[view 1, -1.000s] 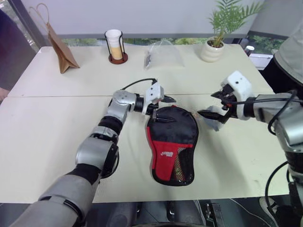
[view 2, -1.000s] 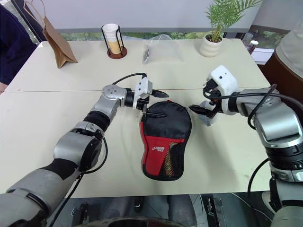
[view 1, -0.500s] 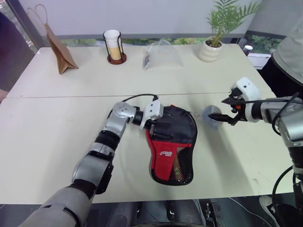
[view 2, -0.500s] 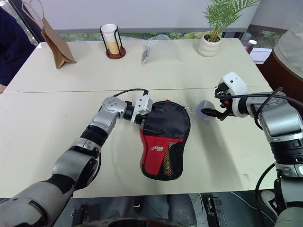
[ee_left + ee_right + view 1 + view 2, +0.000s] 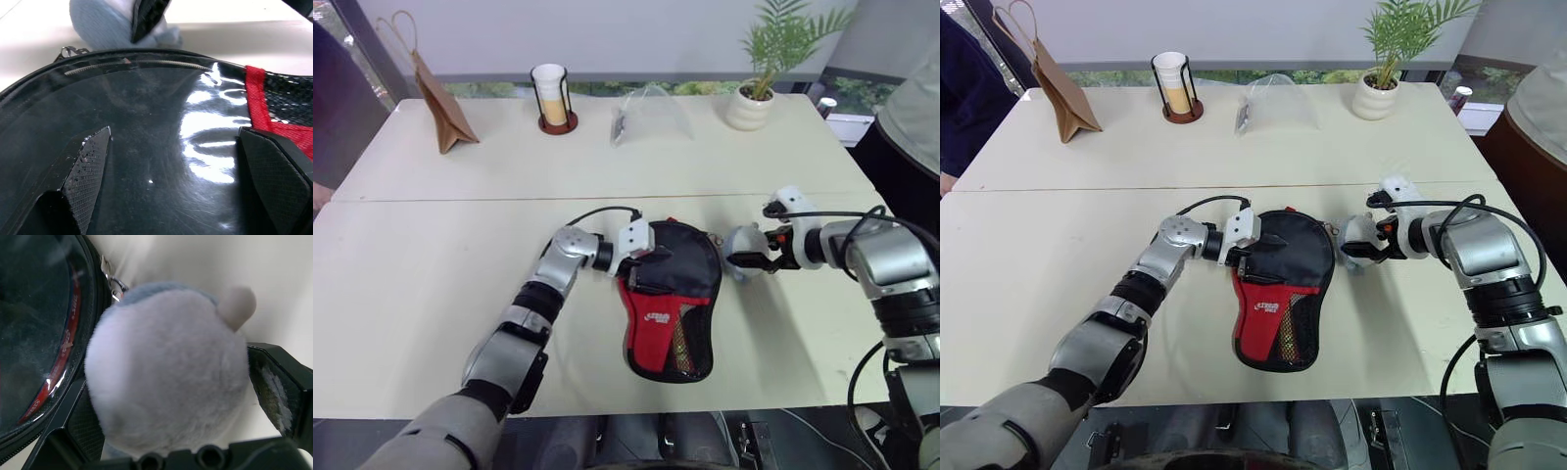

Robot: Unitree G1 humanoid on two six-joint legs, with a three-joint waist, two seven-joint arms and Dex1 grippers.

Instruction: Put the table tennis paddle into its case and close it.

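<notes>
The case (image 5: 668, 311), black with a red panel and mesh pocket, lies flat at the table's middle, round end away from me. My left gripper (image 5: 650, 268) rests open at that round end's left edge, fingers (image 5: 83, 181) spread over a glossy black surface (image 5: 161, 127). Inside the zip edge shows a shiny black face with a red rim (image 5: 66, 340), which looks like the paddle. The grey plush charm (image 5: 741, 243) lies on its chain just right of the case. My right gripper (image 5: 746, 260) is open, with the charm (image 5: 171, 367) between its fingers.
Along the table's (image 5: 431, 284) far edge stand a brown paper bag (image 5: 438, 98), a cup in a black wire holder (image 5: 551, 96), a clear plastic bag (image 5: 651, 113) and a potted plant (image 5: 754, 98). People stand at the left (image 5: 969, 98) and right (image 5: 913, 108) edges.
Both arms have come down. The left gripper has sunk onto the case's round end. The right gripper has moved left and now straddles the charm, which lay beside it before.
</notes>
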